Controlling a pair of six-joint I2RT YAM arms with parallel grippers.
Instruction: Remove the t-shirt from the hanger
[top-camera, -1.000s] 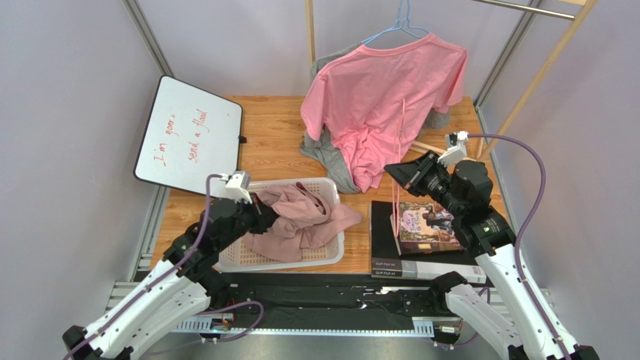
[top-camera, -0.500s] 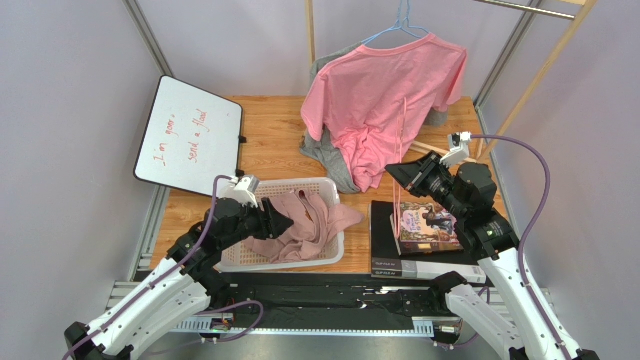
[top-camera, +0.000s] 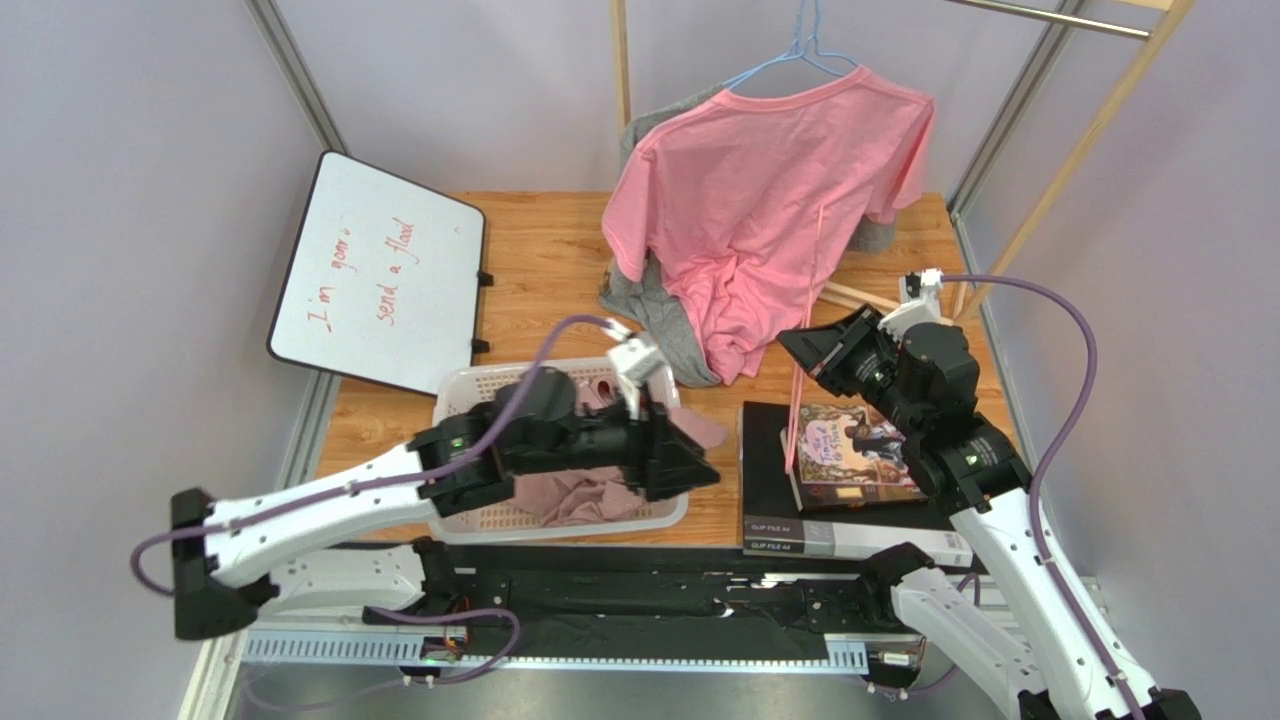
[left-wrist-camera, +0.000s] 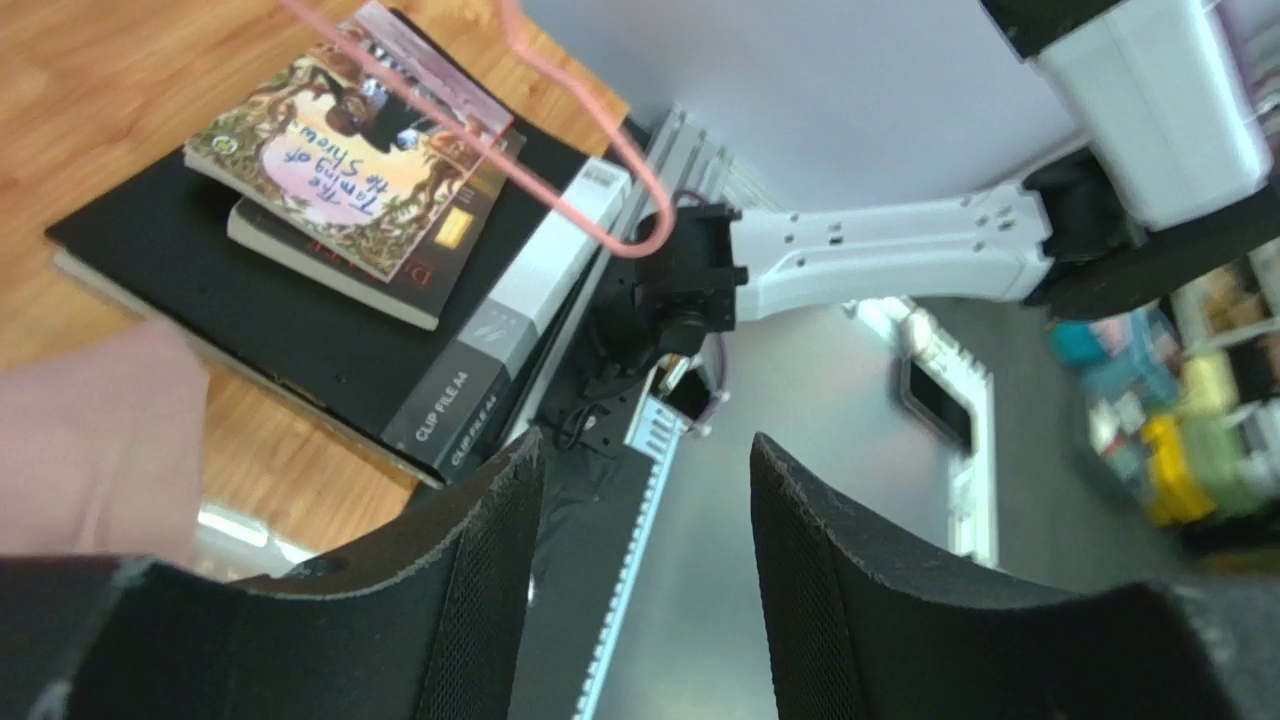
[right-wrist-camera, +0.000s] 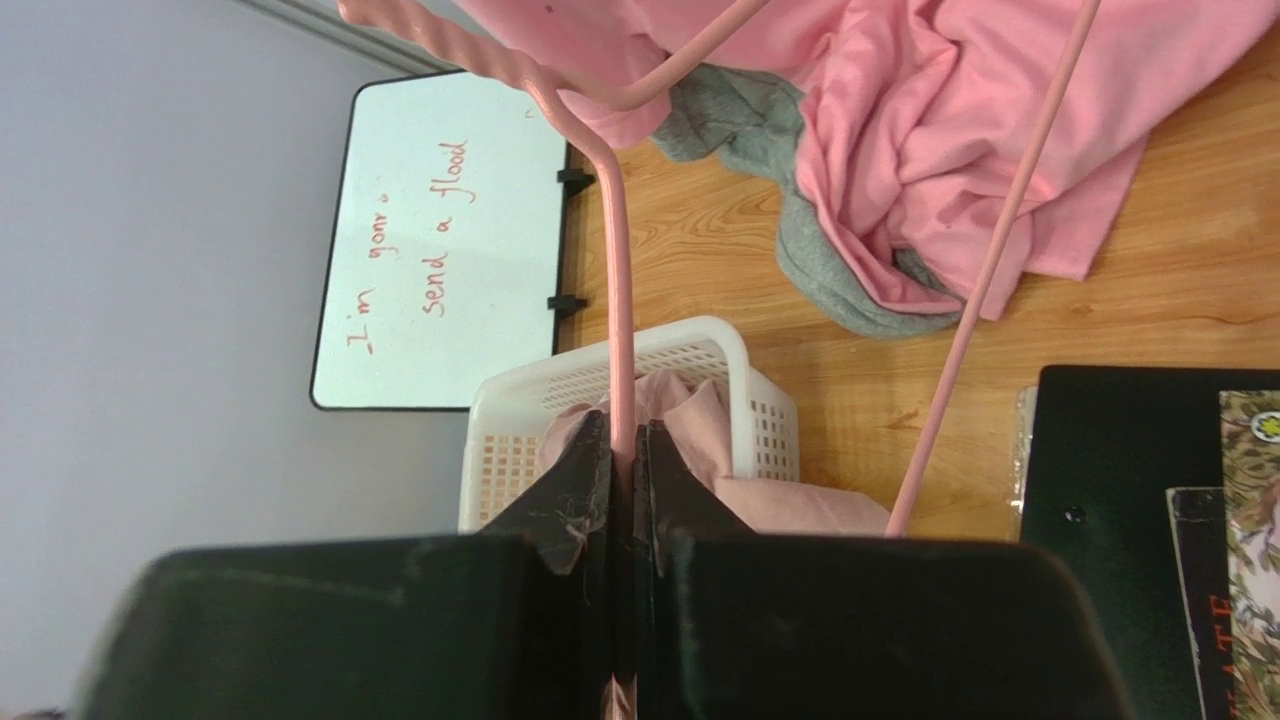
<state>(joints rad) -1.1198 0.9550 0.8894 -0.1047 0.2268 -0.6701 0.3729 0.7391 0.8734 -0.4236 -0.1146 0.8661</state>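
A: L gripper (top-camera: 679, 462): jaws apart, nothing btw them, over the right end of the white basket (top-camera: 469, 393), near-left part of the table (top-camera: 541, 285). The dusty-pink t-shirt (top-camera: 579, 495) lies inside.
B: Ok. Move L right, toward the pink hanger; it's already clear of the shirt. R gripper (right-wrist-camera: 624, 450)?
A: Clamped on the bare pink hanger (right-wrist-camera: 609, 270). The L arm hides much of the shirt, and the hanger's ends are cut off in the R wrist view.
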